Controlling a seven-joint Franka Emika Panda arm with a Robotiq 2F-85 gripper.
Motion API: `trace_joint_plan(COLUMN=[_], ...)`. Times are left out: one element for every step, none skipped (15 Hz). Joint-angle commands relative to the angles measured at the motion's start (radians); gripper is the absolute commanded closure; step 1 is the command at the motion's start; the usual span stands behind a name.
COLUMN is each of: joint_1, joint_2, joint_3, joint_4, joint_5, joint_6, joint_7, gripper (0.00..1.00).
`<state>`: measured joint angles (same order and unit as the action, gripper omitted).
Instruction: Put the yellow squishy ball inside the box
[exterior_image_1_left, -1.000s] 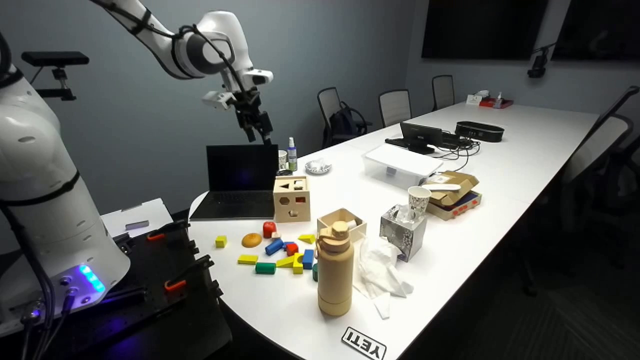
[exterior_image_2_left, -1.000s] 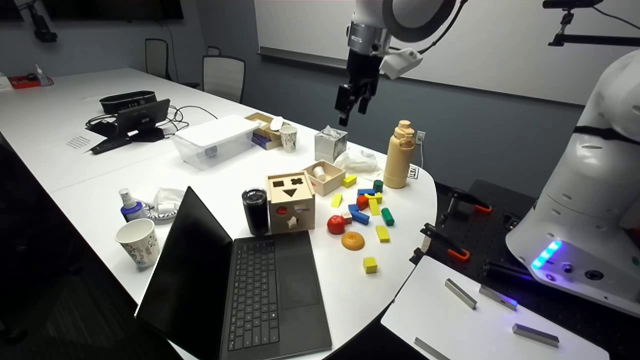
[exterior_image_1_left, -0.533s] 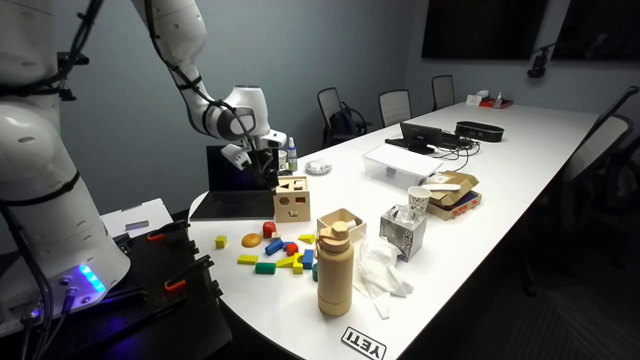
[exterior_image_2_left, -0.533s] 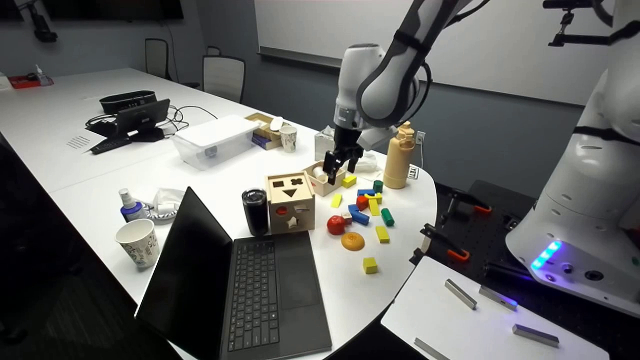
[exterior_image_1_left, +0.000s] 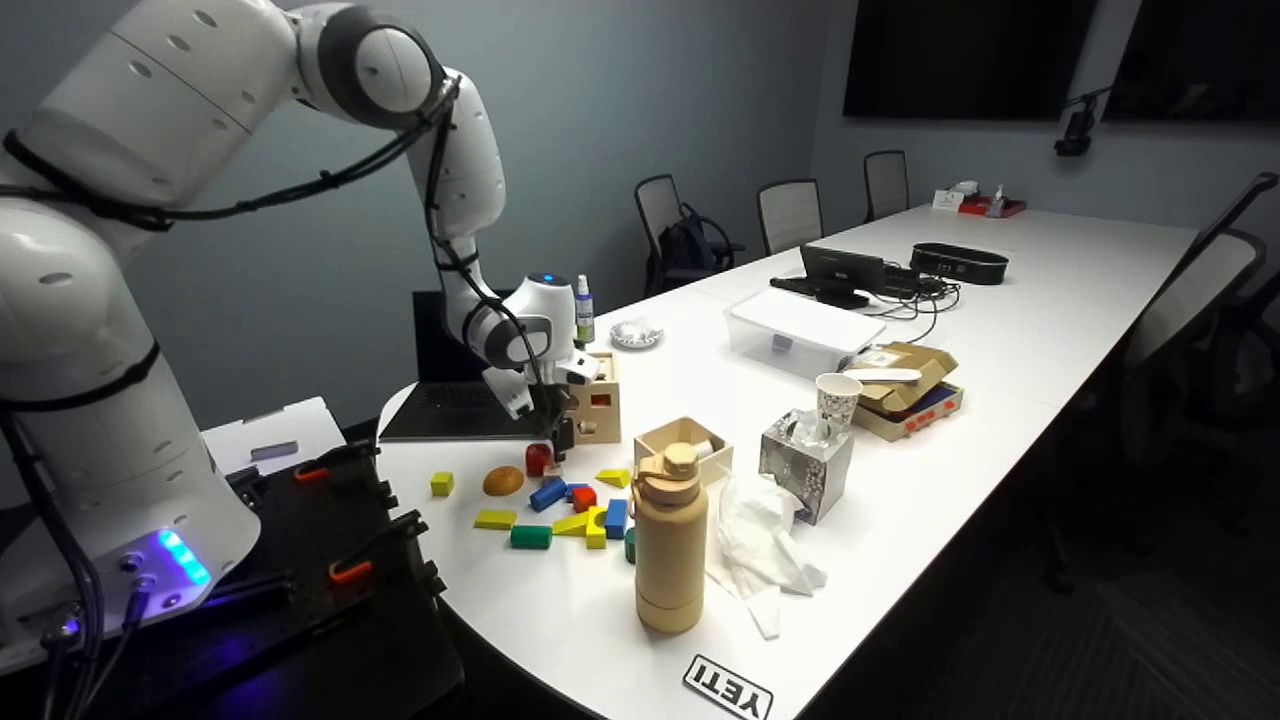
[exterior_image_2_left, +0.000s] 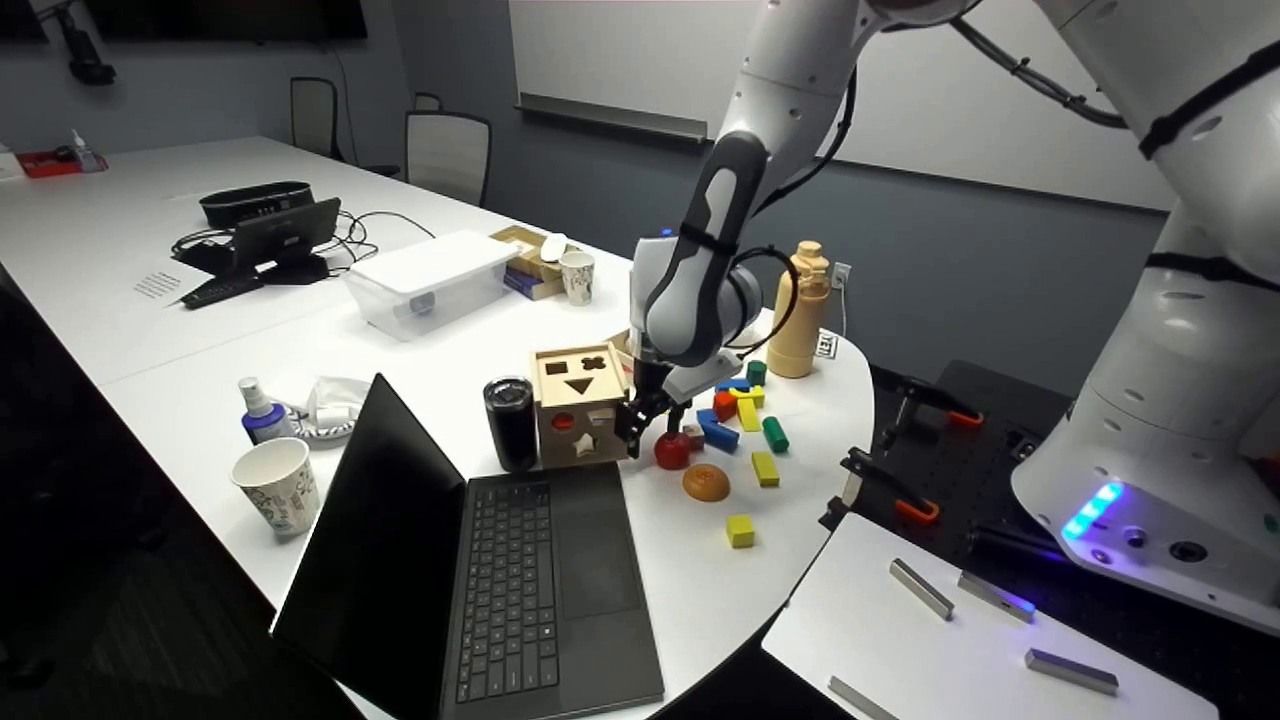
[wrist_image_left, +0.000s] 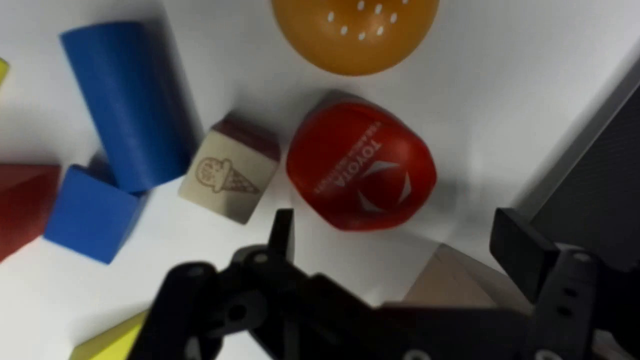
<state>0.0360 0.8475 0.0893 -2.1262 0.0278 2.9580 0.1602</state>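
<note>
The end effector holds nothing, spread presumably for a wide grasp; the orange ball, likely the one meant, rests near the red ball, outside the box.

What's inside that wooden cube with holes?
In both exterior views, something red, not identifiable, shows through a side hole of the wooden shape sorter; its walls cover most of the inside.

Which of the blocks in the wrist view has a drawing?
The small pale-topped block between the blue cylinder and the red TOYOTA toy: it shows an ice-cream cone, while the other blocks look plain.
</note>
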Motion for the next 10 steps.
trace_joint_plan(joint_1=[0.022, 0.024, 0.028, 0.033, 0.034, 0.040, 0.048, 0.052, 0.059, 0.065], joint_2=[0.129, 0.149, 0.156, 0.154, 0.149, 0.137, 0.119, 0.102, 0.081, 0.067], joint_3=[-0.009, -0.011, -0.015, -0.018, -0.018, -0.023, -0.030, -0.031, -0.036, -0.041], joint_4=[0.146, 0.164, 0.174, 0.174, 0.171, 0.163, 0.145, 0.126, 0.106, 0.093], joint_5=[0.044, 0.050, 0.058, 0.066, 0.073, 0.081, 0.088, 0.095, 0.101, 0.108], joint_6=[-0.050, -0.056, -0.071, -0.079, -0.087, -0.094, -0.092, -0.092, -0.099, -0.107], joint_7=[0.007, 0.011, 0.019, 0.026, 0.029, 0.039, 0.048, 0.057, 0.069, 0.080], gripper=[0.00, 0.00, 0.00, 0.00, 0.00, 0.00, 0.00, 0.00, 0.00, 0.00])
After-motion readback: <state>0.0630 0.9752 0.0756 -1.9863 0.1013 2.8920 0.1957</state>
